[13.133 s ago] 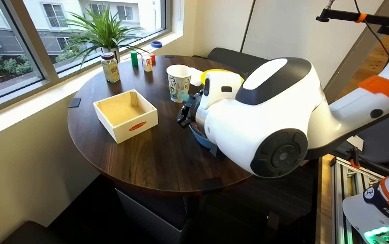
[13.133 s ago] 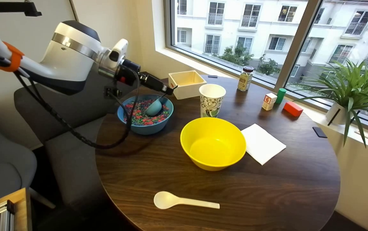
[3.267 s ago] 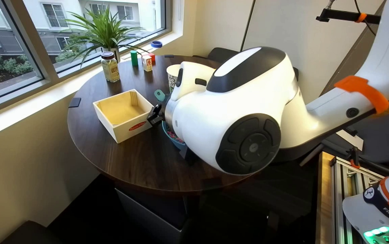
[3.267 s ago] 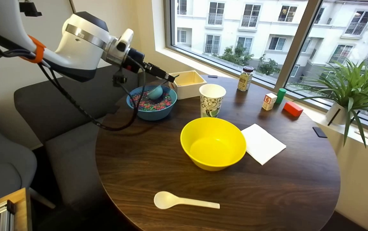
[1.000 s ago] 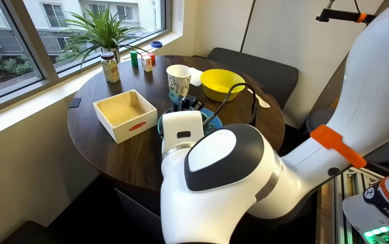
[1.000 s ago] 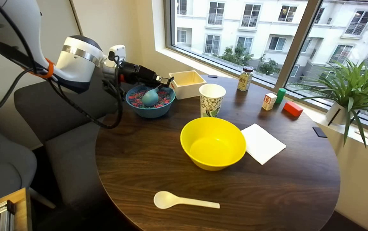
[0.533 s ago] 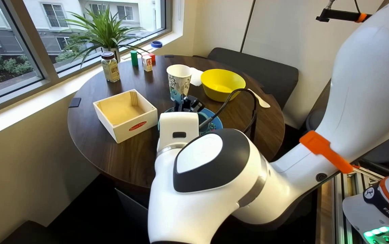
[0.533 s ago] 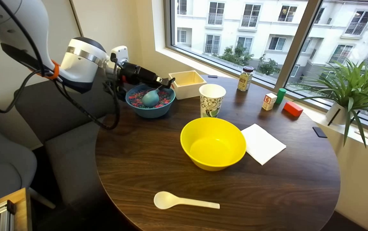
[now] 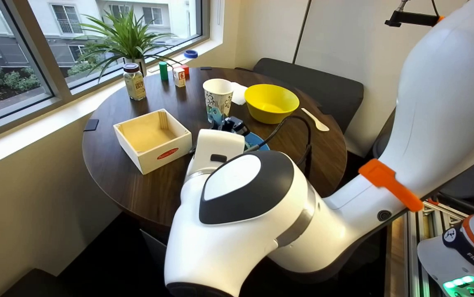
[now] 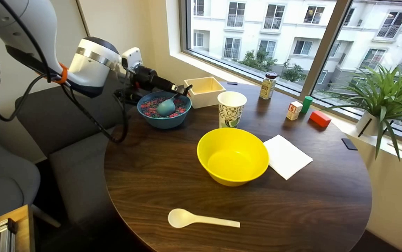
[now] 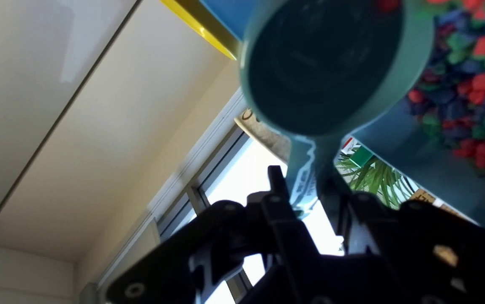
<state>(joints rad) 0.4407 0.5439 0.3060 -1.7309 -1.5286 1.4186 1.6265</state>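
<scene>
Pinching a teal plastic scoop [image 10: 166, 107] at a round blue plastic bowl [image 10: 164, 123]

Judging by how things lie, taking hold of the scoop is done: the black two-fingered gripper [image 11: 308, 198] has its fingers pressed on the scoop's handle, one on each side. The scoop is not yet clear of the blue bowl: its head shows within the rim, over or among small red, green and blue-violet pebble-like pieces [image 11: 479, 97]. Whether it touches them is unclear. In the wrist view the head's inside is dark, with a blurred red patch near the top; how much it carries, if anything, cannot be told.

Relative to the gripper, the head lies just beyond the fingertips, its mouth turned toward the wrist camera, while in an exterior view a teal handle end [image 9: 216, 115] pokes out past the fingers. The arm reaches across the blue bowl, fingertips near the rim beside an open box of pale wood [image 10: 208, 100]. A tall white paper cup with dark swirls [image 10: 230, 113] stands near; a round yellow plastic bowl [image 10: 234, 164] sits farther off.
</scene>
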